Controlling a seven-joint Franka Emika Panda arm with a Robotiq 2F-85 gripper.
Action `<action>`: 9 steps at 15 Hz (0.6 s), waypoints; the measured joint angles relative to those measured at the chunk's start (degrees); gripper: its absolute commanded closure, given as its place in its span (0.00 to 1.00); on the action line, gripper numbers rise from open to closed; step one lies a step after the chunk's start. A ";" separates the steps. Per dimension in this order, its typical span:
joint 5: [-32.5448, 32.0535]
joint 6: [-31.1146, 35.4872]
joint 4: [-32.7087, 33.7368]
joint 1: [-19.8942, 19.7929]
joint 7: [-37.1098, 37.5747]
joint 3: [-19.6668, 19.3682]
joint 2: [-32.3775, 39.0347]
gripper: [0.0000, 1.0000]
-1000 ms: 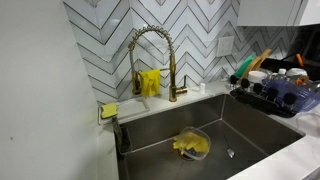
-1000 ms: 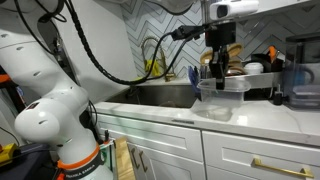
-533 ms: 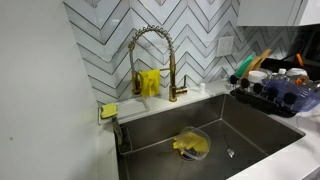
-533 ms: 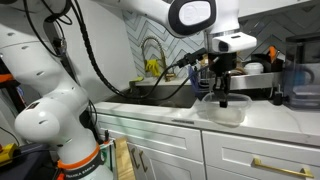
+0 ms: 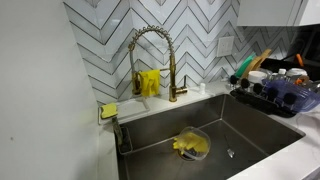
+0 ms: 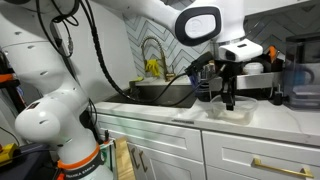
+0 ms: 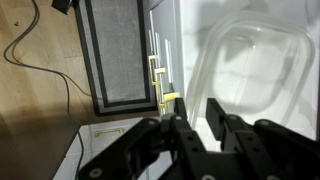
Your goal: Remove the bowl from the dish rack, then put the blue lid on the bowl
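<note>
Bowl (image 6: 241, 114) on countertop (image 6: 150, 114) beneath pincer (image 6: 229, 104)

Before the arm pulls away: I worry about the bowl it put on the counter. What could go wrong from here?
1. The gripper is down at the rim of the bowl, and I cannot tell whether it grips that rim. If it does, lifting now could drag or tip the bowl.
2. In the wrist view the bowl lies close to the front edge of the counter, so a sideways nudge might send it over.
</note>
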 measured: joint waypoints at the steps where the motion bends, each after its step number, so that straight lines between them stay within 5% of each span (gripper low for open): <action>1: 0.00 0.00 0.42 0.02 0.00 0.04 -0.01 0.30; 2: 0.01 0.00 0.98 0.02 0.00 0.06 -0.07 0.23; 3: 0.01 -0.04 1.62 0.02 0.05 0.09 -0.22 0.40; 6: 0.00 -0.96 3.38 0.03 0.57 0.21 -1.18 0.22; 9: 0.00 -1.16 3.48 0.02 0.77 0.24 -1.53 0.23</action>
